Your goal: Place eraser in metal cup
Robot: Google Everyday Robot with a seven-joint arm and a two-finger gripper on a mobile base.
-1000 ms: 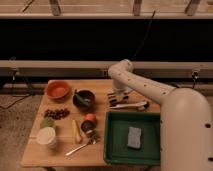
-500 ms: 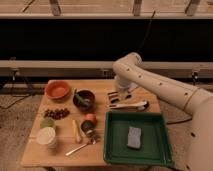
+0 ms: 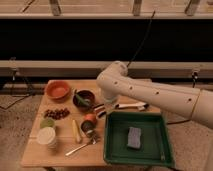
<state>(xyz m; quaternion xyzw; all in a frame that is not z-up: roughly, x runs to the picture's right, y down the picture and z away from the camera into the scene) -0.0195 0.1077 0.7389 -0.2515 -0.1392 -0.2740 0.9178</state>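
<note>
Gripper raised above table (metal cup near).

Arm stretched out and bent, gripper hanging beneath it.

Robot lab: end effector over table

Metal cup on the wooden table.
The gripper's fingers with dark, reddish and pale stripes are raised above the table. The small round, dark grey, shiny metal cup stands upright nearer the front edge, close to the red-orange round item.
</note>
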